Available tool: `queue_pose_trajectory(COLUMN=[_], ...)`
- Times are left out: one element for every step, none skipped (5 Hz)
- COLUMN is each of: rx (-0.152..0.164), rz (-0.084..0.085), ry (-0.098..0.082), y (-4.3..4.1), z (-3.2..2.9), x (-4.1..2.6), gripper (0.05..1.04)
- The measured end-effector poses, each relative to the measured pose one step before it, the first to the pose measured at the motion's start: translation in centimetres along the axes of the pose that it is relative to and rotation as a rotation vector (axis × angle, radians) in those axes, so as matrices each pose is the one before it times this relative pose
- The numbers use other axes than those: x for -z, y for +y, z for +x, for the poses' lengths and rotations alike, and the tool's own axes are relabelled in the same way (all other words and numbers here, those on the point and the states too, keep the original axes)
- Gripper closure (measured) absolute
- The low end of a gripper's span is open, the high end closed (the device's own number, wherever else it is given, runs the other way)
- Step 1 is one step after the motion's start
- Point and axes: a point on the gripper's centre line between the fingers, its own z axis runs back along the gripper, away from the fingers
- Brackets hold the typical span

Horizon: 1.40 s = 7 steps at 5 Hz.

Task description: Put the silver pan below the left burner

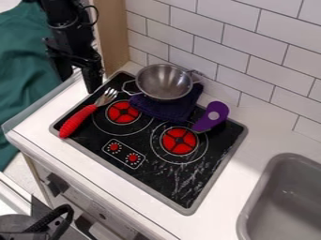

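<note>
Silver metal pan (164,82), a round, shallow bowl shape with a thin wire handle at its left and another handle at its right, sits upright at the back of a toy stove, near the wall. It is above and to the right of the left burner (123,112) as seen from the camera. The pan's lower edge overlaps a dark purple cloth (164,108), which lies in loose folds between the pan and the two burners.

The black two-finger gripper (77,78) hangs down at the upper left, near the stove's back left corner and well apart from the pan. Its fingers are released and spread, with a gap between them.

The stove (149,180) has a black top with a grey rim, set in a white counter (248,110). Both burners are red discs with black crosses, ringed by thin white circles; the right burner (179,141) is nearer the camera. Below the left burner is a white-outlined panel (123,153) with two red knobs. To its left, a fork with a red handle (78,122) lies slantwise, metal tines pointing toward the back. A purple utensil with a rounded end and a pale round spot (210,117) lies just beside the right burner, toward the wall. A grey sink (282,194) is at the lower right, and white rectangular tiles (241,51) cover the wall behind.
</note>
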Motion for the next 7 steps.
queue_pose_trajectory(rx=[-0.0057, 0.0436, 0.0335, 0.1075, 0.0659, 0.018, 0.0019], rz=[-0.022, -0.0243, -0.0432, 0.0166, 0.0228, -0.0023, -0.0168], ry=[0.0315, -0.0295, -0.0509, -0.0175, -0.006, 0.023, 0.0499], y=[-0.346, -2.168, -1.856, -2.534, -1.443, -0.619, -0.012], z=[-0.56, 1.4, 2.031, 2.857, 1.549, -0.013, -0.404], x=[1.014, 0.001, 0.037, -0.407, -0.206, 0.812, 1.4], gripper=[0.075, 0.075, 0.075, 0.075, 0.075, 0.075, 0.075])
